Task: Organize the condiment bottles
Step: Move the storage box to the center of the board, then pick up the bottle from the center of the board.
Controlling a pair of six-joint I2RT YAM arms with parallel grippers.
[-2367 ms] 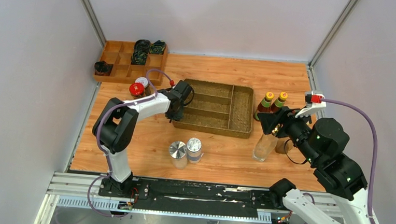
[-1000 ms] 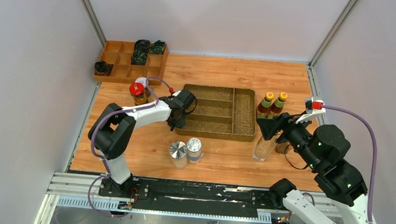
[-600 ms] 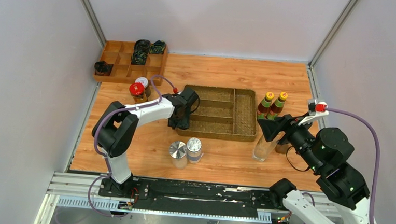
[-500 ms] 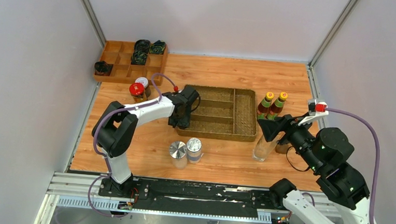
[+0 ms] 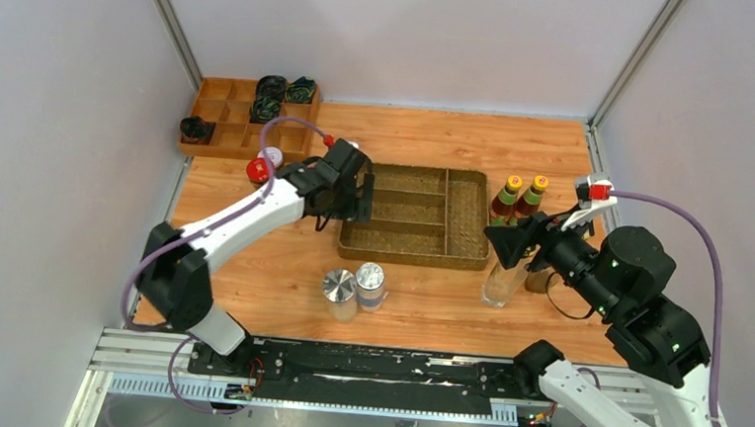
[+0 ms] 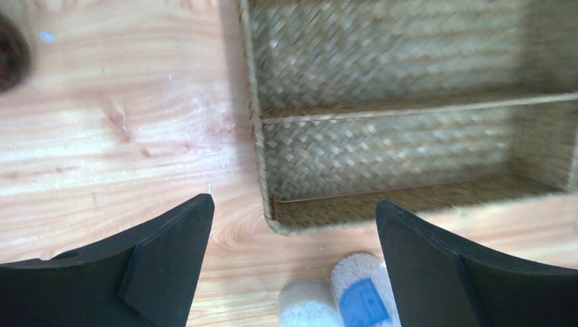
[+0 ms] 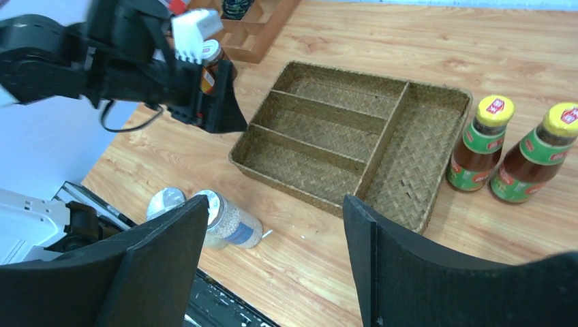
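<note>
My left gripper (image 5: 352, 190) hangs open above the left edge of the woven tray (image 5: 465, 211), holding nothing. In the left wrist view its fingers (image 6: 163, 259) straddle the tray's near left corner (image 6: 272, 221), with two silver-lidded shakers (image 6: 341, 300) below. Those shakers (image 5: 354, 287) stand together in front of the tray. A red-lidded jar (image 5: 255, 170) and a white-lidded jar (image 5: 272, 155) stand left of my left arm. Two yellow-capped sauce bottles (image 5: 520, 197) stand right of the tray. My right gripper (image 5: 500, 243) is open over a clear bottle (image 5: 499, 283); a second bottle beside it is mostly hidden.
A wooden compartment box (image 5: 222, 140) with dark rolled bundles (image 5: 270, 98) sits at the back left. The tray's compartments (image 7: 320, 139) hold nothing. Walls close in left and right, and the arms' rail (image 5: 364, 366) runs along the near edge.
My left gripper has opened, let go of the tray's left edge and risen to the back left. The tray stays squared up. The right arm has barely shifted.
</note>
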